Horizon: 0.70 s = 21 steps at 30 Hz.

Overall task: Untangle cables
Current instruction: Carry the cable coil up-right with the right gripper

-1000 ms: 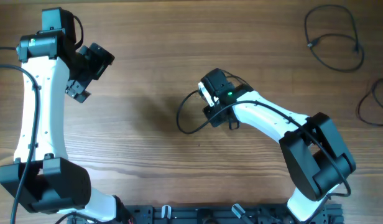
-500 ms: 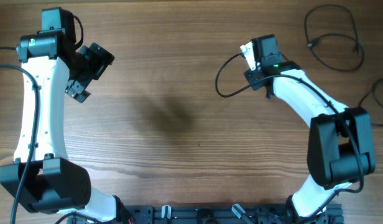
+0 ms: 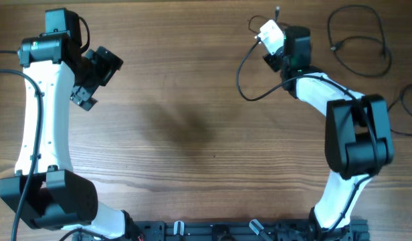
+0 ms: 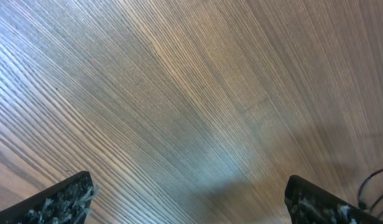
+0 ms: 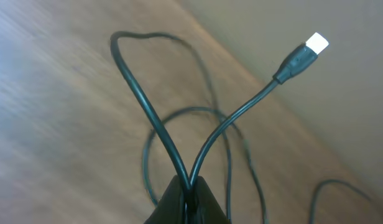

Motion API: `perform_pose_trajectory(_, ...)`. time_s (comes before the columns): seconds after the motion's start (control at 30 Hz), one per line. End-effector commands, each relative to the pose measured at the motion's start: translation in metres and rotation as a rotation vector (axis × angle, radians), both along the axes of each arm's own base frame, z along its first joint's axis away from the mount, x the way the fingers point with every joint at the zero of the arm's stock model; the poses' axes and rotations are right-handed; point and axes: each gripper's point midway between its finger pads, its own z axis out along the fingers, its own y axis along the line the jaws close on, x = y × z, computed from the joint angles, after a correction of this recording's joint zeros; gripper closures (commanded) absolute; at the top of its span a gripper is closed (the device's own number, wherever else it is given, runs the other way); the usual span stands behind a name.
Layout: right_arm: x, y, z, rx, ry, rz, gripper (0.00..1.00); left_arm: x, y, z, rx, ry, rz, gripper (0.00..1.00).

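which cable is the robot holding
On the wooden table, find the right arm's tool toward the far edge. A thin black cable is pinched in it and trails off in a loop. The other two cables lie untouched near the right edge.

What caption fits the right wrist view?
Right gripper shut on a black cable, its plug end free over the wooden table.

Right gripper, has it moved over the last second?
Yes. In the overhead view the right gripper, shut on a cable, has swung upward and rightward, ending much closer to the loose cable loop at top right.
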Motion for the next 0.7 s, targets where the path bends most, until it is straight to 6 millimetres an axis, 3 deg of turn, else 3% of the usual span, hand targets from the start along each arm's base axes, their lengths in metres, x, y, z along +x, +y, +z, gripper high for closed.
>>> perform_pose_trajectory(0.0,0.011,-0.015,-0.017,-0.104,-0.028,0.069,0.96,0.002,-0.001,0.006,-0.009,-0.017,0.009,0.0)
perform_pose_trajectory(0.07,0.014,-0.017,-0.023,-0.08,-0.036,0.094,0.95,0.002,-0.001,0.006,-0.009,-0.017,0.009,0.0)
perform_pose_trajectory(0.2,0.013,-0.003,-0.014,0.059,-0.043,0.125,0.69,0.002,-0.001,0.006,-0.009,-0.017,0.009,0.0)
perform_pose_trajectory(0.23,0.014,-0.003,-0.012,0.071,-0.045,0.114,0.58,0.002,-0.001,0.006,-0.009,-0.017,0.009,0.0)
perform_pose_trajectory(0.27,0.014,-0.004,-0.011,0.085,-0.043,0.094,0.04,0.002,-0.001,0.006,-0.009,-0.017,0.009,0.0)
perform_pose_trajectory(0.33,0.011,-0.009,0.002,0.156,-0.029,0.024,0.0,0.002,-0.001,0.006,-0.009,-0.017,0.009,0.0)
perform_pose_trajectory(0.43,-0.004,-0.002,0.04,0.295,0.003,-0.01,0.0,0.002,-0.001,0.006,-0.009,-0.017,0.009,0.0)
perform_pose_trajectory(0.53,-0.024,-0.003,0.115,0.449,-0.049,-0.079,0.0,0.002,-0.001,0.006,-0.009,-0.017,0.009,0.0)
perform_pose_trajectory(0.6,-0.047,-0.005,0.169,0.557,-0.086,-0.12,0.0,0.002,-0.001,0.006,-0.009,-0.017,0.009,0.0)
perform_pose_trajectory(0.67,-0.069,-0.007,0.202,0.609,-0.108,-0.14,0.0,0.002,-0.001,0.006,-0.009,-0.017,0.009,0.0)
